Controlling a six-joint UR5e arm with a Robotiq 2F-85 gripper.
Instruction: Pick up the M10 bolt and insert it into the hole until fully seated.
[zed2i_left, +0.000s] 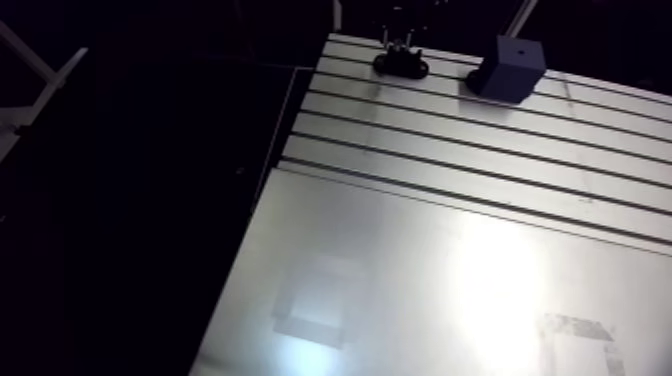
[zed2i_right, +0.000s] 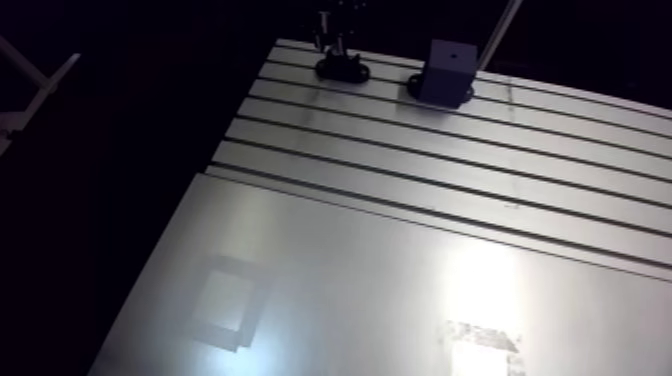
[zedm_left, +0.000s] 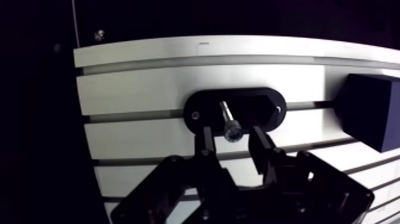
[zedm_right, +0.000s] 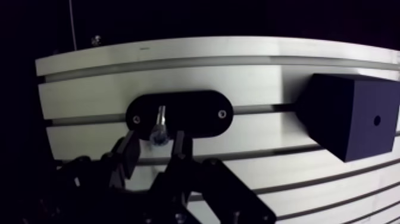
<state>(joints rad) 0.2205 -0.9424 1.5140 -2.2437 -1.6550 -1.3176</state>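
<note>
Poised with gripper (zedm_left: 233, 143) spread and holding nothing, straddling the M10 bolt (zedm_left: 228, 122) standing upright between the fingertips in the black oval holder (zedm_left: 257, 105), shank seemingly aligned with the approach, block (zedm_right: 348, 116) with hole (zedm_right: 377, 120) off beside.

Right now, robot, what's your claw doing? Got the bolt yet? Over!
Claw open, straddling the bolt. Bolt upright on black holder, not gripped yet. Dark block with the hole sits beside the holder; nothing blocking. Over.
</note>
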